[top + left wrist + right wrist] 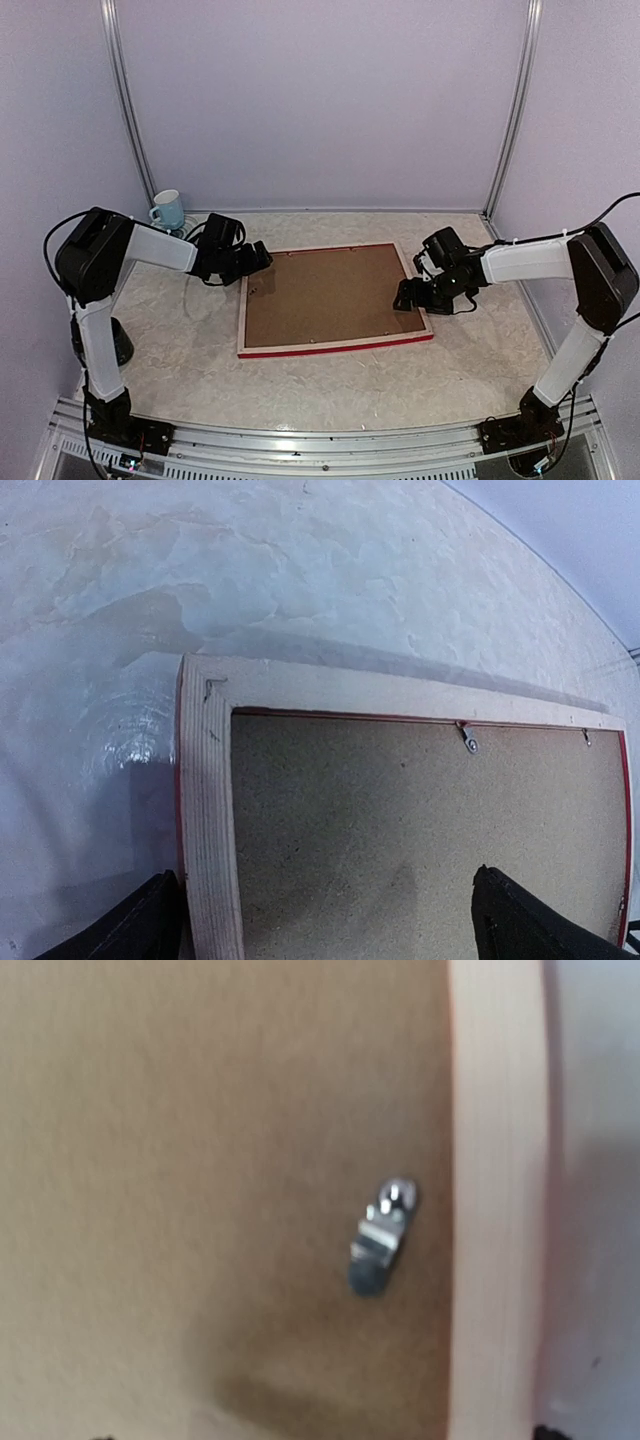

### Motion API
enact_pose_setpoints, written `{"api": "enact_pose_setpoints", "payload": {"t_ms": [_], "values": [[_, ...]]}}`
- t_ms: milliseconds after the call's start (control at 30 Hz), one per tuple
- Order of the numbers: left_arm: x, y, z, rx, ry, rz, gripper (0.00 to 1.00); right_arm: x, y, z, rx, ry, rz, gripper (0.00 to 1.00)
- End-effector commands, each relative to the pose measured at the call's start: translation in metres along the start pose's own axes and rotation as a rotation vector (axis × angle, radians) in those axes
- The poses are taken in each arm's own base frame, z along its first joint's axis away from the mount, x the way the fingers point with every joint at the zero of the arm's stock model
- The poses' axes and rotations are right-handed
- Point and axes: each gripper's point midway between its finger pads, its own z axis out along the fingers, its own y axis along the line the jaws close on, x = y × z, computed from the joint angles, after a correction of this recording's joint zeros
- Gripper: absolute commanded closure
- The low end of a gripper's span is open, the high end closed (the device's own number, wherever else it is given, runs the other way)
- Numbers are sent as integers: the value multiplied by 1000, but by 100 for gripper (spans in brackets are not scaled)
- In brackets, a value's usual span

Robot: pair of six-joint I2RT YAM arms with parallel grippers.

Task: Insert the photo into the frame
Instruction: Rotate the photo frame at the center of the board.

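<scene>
Left gripper (262, 256): fingers spread wide, empty; a corner of the frame (330, 345) lies under it, one bar between the fingers.
Right gripper (408, 297): spread, empty; the opposite bar and a turn clip (380, 1240) sit directly beneath.
Frame: face down, backing board (330, 295) fitted.
Handling: likely rigid and light; pinch a bar's outer edge.
Photo: not visible.

A red-edged picture frame (335, 346) lies back-up in the middle of the picture on a pale mottled table (200, 370). A brown backing board (325, 295) fills it. The left gripper (258, 258) sits over the frame's upper left corner. The right gripper (408, 296) sits at the frame's right bar, lower in the picture. A light blue mug (168, 209) stands at the upper left, near the back wall.
</scene>
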Motion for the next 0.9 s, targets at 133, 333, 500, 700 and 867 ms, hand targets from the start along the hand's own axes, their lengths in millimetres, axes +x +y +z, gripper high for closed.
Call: {"api": "enact_pose_setpoints", "payload": {"t_ms": [133, 333, 500, 700, 867], "values": [[23, -9, -33, 44, 24, 51, 1, -41, 0, -4, 51, -69, -34, 11], [31, 2, -44, 26, 4, 96, 1, -57, -11, -2, 97, -90, -31, 12], [37, 6, -49, 36, -9, 128, 1, -63, -16, 6, 132, -81, -37, 15], [41, -1, -55, 125, -20, 160, 1, -61, -23, 14, 152, -64, -41, 24], [48, 3, -54, 125, -3, 153, 1, -57, -26, 18, 158, -54, -41, 35]]}}
